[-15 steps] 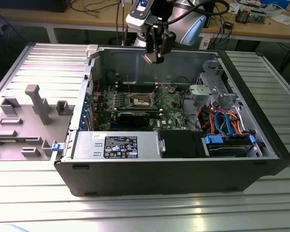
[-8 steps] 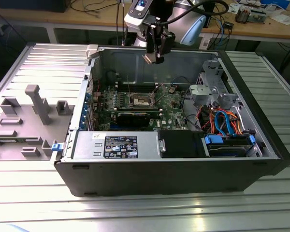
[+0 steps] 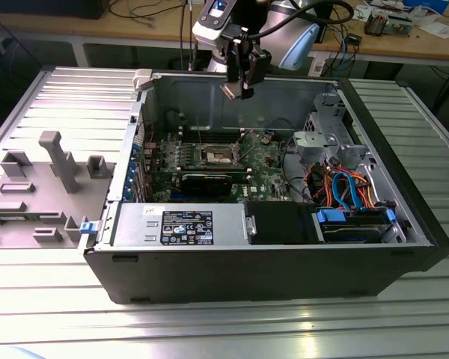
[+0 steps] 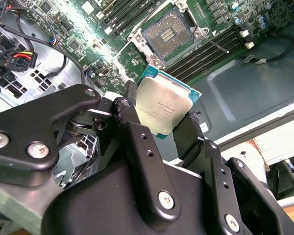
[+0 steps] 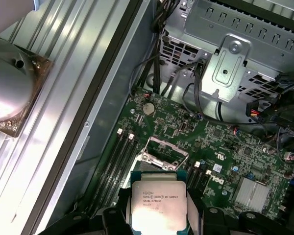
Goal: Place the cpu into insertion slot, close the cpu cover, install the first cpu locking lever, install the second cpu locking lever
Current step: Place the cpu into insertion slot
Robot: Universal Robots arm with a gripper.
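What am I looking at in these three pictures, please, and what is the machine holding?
It is a robot arm with a two-fingered gripper at its end. The exterior view comes from a camera off the arm; both wrist views come from cameras riding on the arm. On the ribbed metal table lies an opened computer case with its green motherboard exposed. The gripper is shut on the cpu, a small silver-topped square chip, held in the air above the board. The insertion slot, the square socket in the board's middle, is uncovered and has no chip in it.
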